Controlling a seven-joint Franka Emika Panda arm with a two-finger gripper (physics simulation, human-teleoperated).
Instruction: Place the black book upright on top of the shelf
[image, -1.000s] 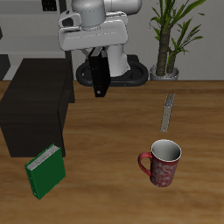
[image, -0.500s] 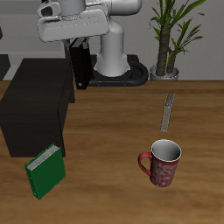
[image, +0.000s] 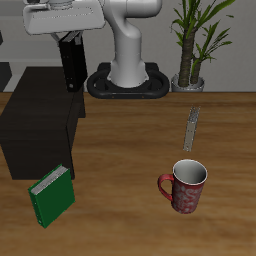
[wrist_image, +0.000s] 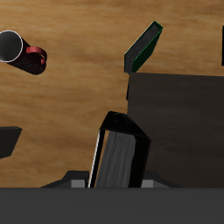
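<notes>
Black book (image: 72, 64) hangs upright in the air, clamped at its upper end by our gripper (image: 69, 39); in the ext view its lower end sits over the back part of the shelf (image: 38, 128) top, and we can't tell from that angle whether it touches or clears it. Wrist view shows the book (wrist_image: 120, 157) end-on, white page edges facing the cam, with the shelf (wrist_image: 179, 122) top spread just beside and below it. Fingers are closed down to book thickness w/ the book between them; pads themselves are mostly hidden behind the cover.

Largest first: wooden table (image: 130, 200) carries everything. Shelf is the low matte black box near the table's back, flat top bare apart from whatever the book is doing over it. Robot arm rises from its round dark base (image: 128, 84) at the back, beside the shelf. Potted plant (image: 195, 40) stands further along the back edge, past the base.

Green book (image: 51, 195) stands tilted on the table near the front edge, just in front of the shelf, apart from it; wrist view has it (wrist_image: 143, 47) as a slanted green slab beyond the shelf's edge. Red mug (image: 185, 186) w/ white interior sits well apart from the books, toward the front, handle pointing toward the green book. Thin grey book stands upright between mug and plant.
</notes>
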